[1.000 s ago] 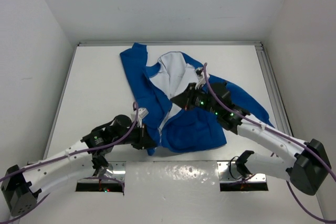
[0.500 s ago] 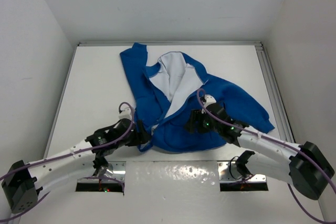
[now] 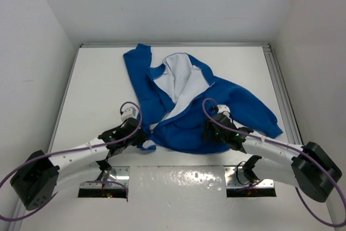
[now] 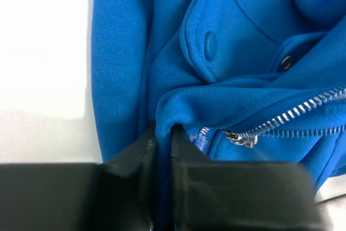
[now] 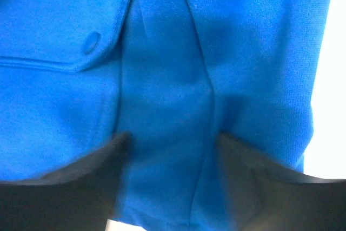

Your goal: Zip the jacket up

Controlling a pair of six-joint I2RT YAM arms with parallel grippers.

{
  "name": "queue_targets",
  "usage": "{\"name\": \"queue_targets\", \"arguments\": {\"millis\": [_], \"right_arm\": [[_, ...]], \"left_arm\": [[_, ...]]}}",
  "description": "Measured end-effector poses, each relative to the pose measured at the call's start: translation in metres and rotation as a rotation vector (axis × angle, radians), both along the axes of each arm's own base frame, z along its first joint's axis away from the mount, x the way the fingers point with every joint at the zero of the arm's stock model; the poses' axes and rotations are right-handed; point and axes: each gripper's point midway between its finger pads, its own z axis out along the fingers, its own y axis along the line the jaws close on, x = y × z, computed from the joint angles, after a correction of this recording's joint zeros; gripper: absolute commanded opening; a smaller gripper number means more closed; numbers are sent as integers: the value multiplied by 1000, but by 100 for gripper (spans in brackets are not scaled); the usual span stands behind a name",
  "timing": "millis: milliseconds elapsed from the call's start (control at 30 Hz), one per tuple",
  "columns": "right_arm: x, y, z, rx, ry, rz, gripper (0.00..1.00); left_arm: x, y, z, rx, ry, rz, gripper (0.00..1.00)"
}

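Left pincer (image 4: pixel 162 143) clamped on jacket (image 3: pixel 238 101) hem by worktop's (image 3: pixel 97 90) near edge; right pincer (image 5: pixel 170 147) spread wide, empty, above fabric. Risk: hem slips, zipper (image 4: pixel 286 114) bunches, slider (image 4: pixel 241 139) jams.

The blue jacket (image 3: pixel 189 106) lies unzipped on the table, white lining showing.

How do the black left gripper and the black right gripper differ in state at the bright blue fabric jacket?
The left gripper is shut, pinching an edge fold of the jacket beside the silver zipper; the right gripper is open, with flat fabric between its fingers. The left gripper is at the jacket's near left corner, the right gripper farther right near the hem. Both are black.
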Motion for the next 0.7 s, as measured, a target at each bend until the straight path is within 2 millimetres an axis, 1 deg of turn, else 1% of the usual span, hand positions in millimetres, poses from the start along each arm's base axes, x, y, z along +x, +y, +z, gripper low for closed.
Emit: {"name": "queue_targets", "arguments": {"millis": [33,67,100,133,200,267,367,400,433,467,500,533,567,633,667,700], "right_arm": [[0,0,-1,-3,1,1,45],[0,3,-2,12,3,5,37],[-1,6,-4,34,7,6,26],[-2,8,-4,45,7,14,19],[-10,16,-5,87,14,40,7],[-20,25,-5,116,20,81,1],[-40,40,-4,140,33,161,0],[-48,45,-3,146,39,188,0],[-54,49,-2,154,46,211,0],[-60,54,0,166,52,231,0],[-65,56,2,175,55,245,0],[-70,59,4,187,55,257,0],[-73,61,7,196,54,266,3],[-78,60,9,197,54,267,12],[-79,58,10,195,53,263,22],[-79,56,10,190,51,255,29]], "left_arm": [[3,-1,0,0,-1,-5,0],[6,-2,1,5,-4,-11,0],[13,-5,6,14,-15,-18,0],[20,-7,10,20,-27,-23,0],[37,-14,24,30,-62,-32,0],[61,-28,45,32,-111,-58,0],[104,-59,84,25,-201,-110,0],[127,-73,104,11,-253,-130,0],[132,-77,110,5,-267,-134,0],[145,-82,120,3,-289,-137,12],[154,-84,127,5,-307,-141,19],[158,-85,132,5,-322,-142,25],[159,-83,134,5,-332,-140,34],[154,-75,137,8,-343,-132,37],[150,-71,140,6,-349,-126,37],[145,-66,143,2,-353,-120,38]]}}
